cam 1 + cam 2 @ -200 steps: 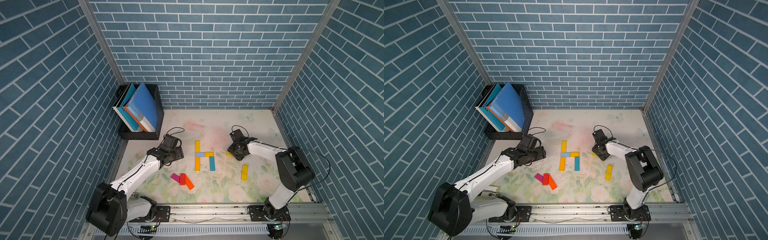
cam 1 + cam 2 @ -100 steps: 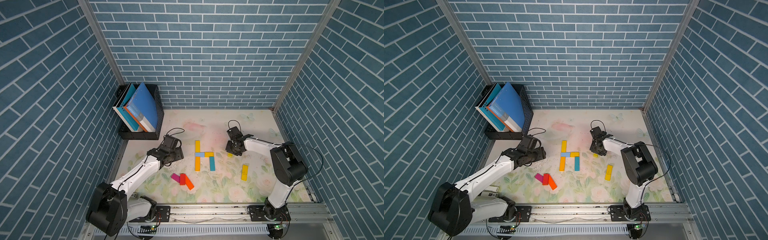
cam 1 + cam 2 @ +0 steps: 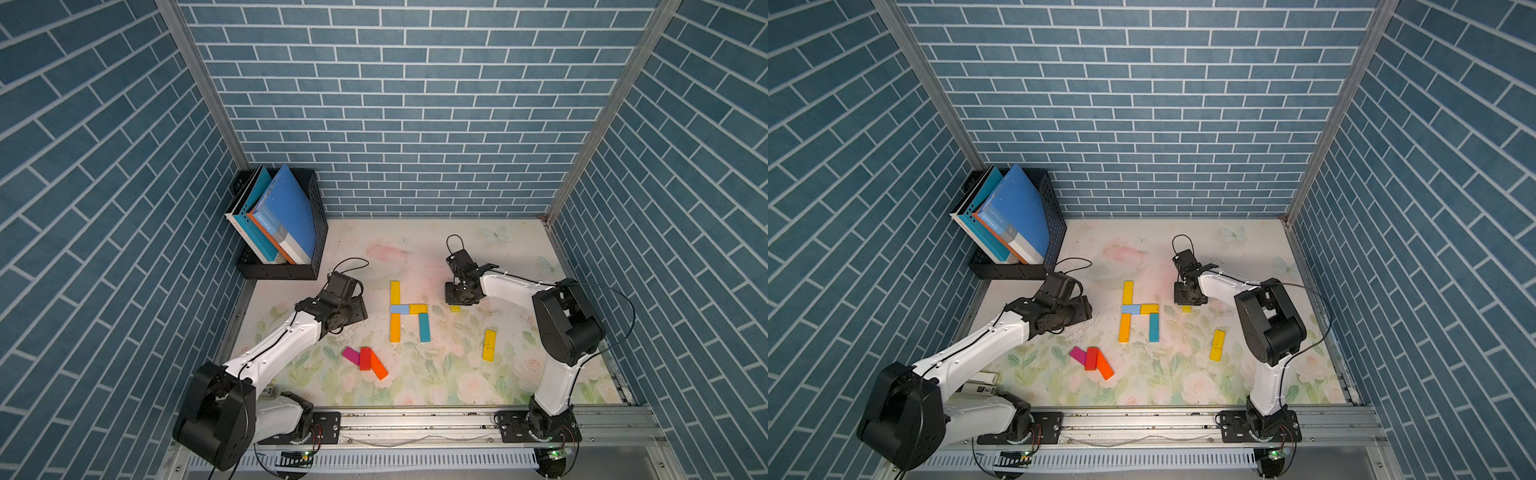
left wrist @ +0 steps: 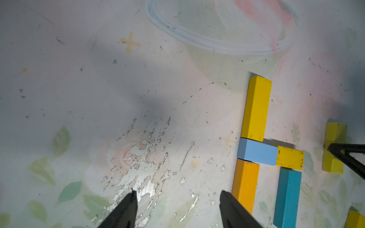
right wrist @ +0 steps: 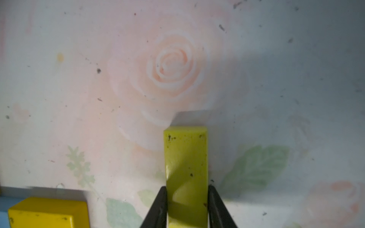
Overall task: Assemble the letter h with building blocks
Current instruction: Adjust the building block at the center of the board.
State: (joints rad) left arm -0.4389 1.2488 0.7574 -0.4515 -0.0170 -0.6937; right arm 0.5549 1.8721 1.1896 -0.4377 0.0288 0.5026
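Note:
Five building blocks lie joined at the mat's middle: a yellow one [image 3: 395, 292], a light blue one [image 3: 399, 308], a short yellow one [image 3: 418, 308], an orange-yellow one [image 3: 395, 327] and a teal one [image 3: 424, 327]. Just right of them my right gripper [image 3: 459, 300] points down, shut on a yellow-green block [image 5: 186, 158]; its fingers [image 5: 161, 205] press both long sides. My left gripper [image 4: 177, 194] is open with nothing between its fingers, low over bare mat left of the orange-yellow block [image 4: 245, 183]. Loose yellow [image 3: 488, 344], magenta [image 3: 351, 355], red [image 3: 365, 358] and orange [image 3: 378, 365] blocks lie nearer the front.
A black rack [image 3: 286, 266] with big blue books stands at the back left corner. Blue brick walls close in the mat on three sides. A metal rail [image 3: 415, 424] with both arm bases runs along the front edge.
My right gripper has shifted left over the yellow-green block and shut on it. The left arm has stayed still.

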